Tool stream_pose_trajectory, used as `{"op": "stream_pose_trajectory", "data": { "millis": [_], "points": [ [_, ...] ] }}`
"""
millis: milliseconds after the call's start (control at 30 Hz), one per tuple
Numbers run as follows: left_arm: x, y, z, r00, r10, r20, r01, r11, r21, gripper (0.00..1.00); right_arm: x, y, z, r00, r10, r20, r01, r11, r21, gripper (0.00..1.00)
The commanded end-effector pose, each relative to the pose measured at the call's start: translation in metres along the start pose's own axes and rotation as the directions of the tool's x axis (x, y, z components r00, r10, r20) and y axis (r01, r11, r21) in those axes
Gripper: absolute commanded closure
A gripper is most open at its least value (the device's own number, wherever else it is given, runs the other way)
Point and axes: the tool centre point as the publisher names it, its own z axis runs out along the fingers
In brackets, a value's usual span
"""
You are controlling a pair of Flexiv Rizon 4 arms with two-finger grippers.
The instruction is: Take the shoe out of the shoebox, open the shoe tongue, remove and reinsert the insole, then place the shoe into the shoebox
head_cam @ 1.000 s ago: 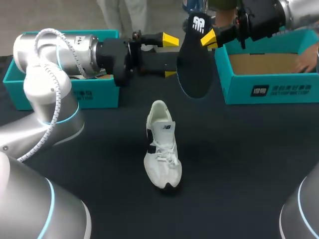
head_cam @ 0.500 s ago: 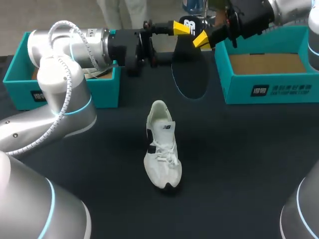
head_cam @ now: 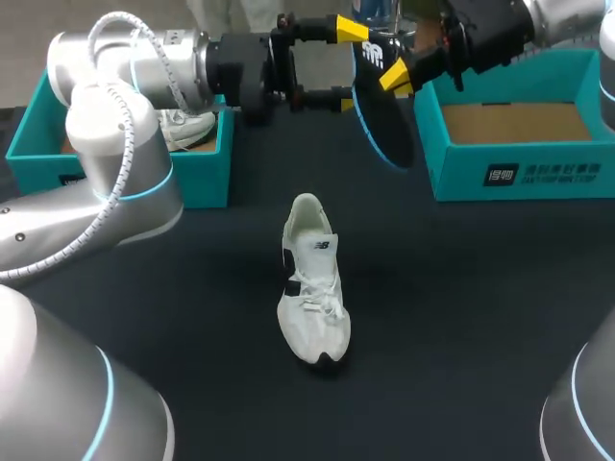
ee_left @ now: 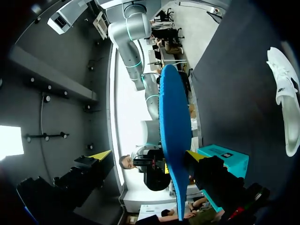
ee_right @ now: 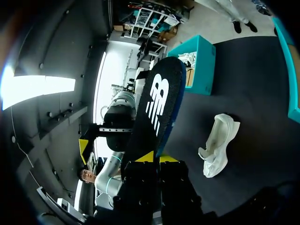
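On the left, the left gripper (head_cam: 344, 62) hung above the table, fingers spread wide. The insole (head_cam: 386, 125) stood edge-on between them, one finger well clear of it. Mid-table, the shoe (head_cam: 312, 288) lay upright on its sole, well apart from both grippers. On the right, the right gripper (head_cam: 394, 74) pinched the insole's heel end. Removal looked done. Reinsertion came next, probably a left-hand pinch first, then toe-first into the shoe's opening.
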Motion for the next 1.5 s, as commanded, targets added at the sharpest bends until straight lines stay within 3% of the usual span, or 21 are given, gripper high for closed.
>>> {"op": "stream_pose_trajectory", "data": {
  "millis": [33, 433, 800, 933, 1200, 1500],
  "points": [
    [-0.005, 0.006, 0.007, 1.0, -0.009, -0.017, 0.009, 1.0, 0.003, 0.0, 0.0, 0.001, 0.001, 1.0, 0.0, 0.005, 0.0, 1.0, -0.003, 1.0],
    [0.006, 0.026, 0.017, 0.999, -0.028, -0.027, 0.028, 1.0, -0.01, 0.0, 0.005, 0.003, -0.019, 0.999, -0.032, 0.037, 0.034, 0.997, -0.063, 1.0],
    [0.033, 0.039, 0.02, 0.999, -0.03, -0.041, 0.029, 1.0, -0.011, 0.0, 0.012, 0.008, -0.032, 0.997, -0.046, 0.06, 0.05, 0.996, -0.069, 1.0],
    [0.037, 0.034, 0.028, 0.999, -0.032, -0.034, 0.031, 0.999, -0.01, 0.0, 0.013, 0.012, -0.034, 0.997, -0.047, 0.064, 0.052, 0.996, -0.07, 1.0],
    [0.052, 0.005, 0.031, 0.999, -0.03, -0.025, 0.03, 0.999, -0.012, 0.0, 0.007, 0.022, -0.034, 0.997, -0.039, 0.062, 0.043, 0.997, -0.062, 1.0],
    [0.06, -0.003, 0.024, 0.999, -0.028, -0.022, 0.028, 1.0, -0.015, 0.0, 0.003, 0.017, -0.033, 0.998, -0.02, 0.061, 0.023, 0.998, -0.058, 1.0]
  ]
}}
